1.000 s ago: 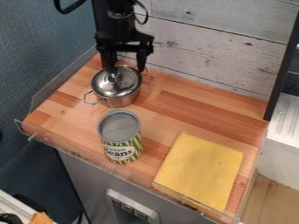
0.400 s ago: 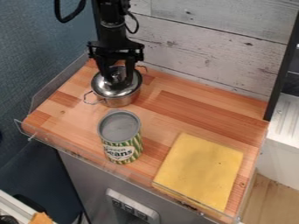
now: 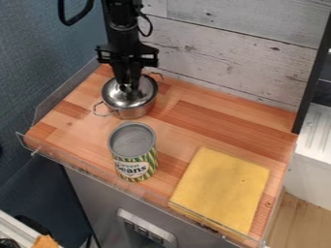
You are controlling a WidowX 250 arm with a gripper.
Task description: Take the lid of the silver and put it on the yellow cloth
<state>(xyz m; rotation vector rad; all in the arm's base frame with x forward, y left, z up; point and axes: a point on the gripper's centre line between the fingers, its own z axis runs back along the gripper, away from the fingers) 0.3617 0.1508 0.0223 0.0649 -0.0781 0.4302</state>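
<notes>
A black gripper (image 3: pixel 129 87) pinches the knob (image 3: pixel 125 88) of the silver lid (image 3: pixel 142 95), seated on a pot (image 3: pixel 136 113) at the counter's (image 3: pixel 217 123) 11 o'clock; the yellow cloth (image 3: pixel 223 184) lies toward 5 o'clock from it. The domed metal looks light, stiff and slippery, making the knob the best hold. The fingers mask much of it, leaving the grip's depth unclear.

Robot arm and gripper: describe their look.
The WidowX 250 arm is black, with a thick black cable looping out on one side and a thinner one on the other. Its gripper is also black, with a wide crosspiece above two fingers.
</notes>
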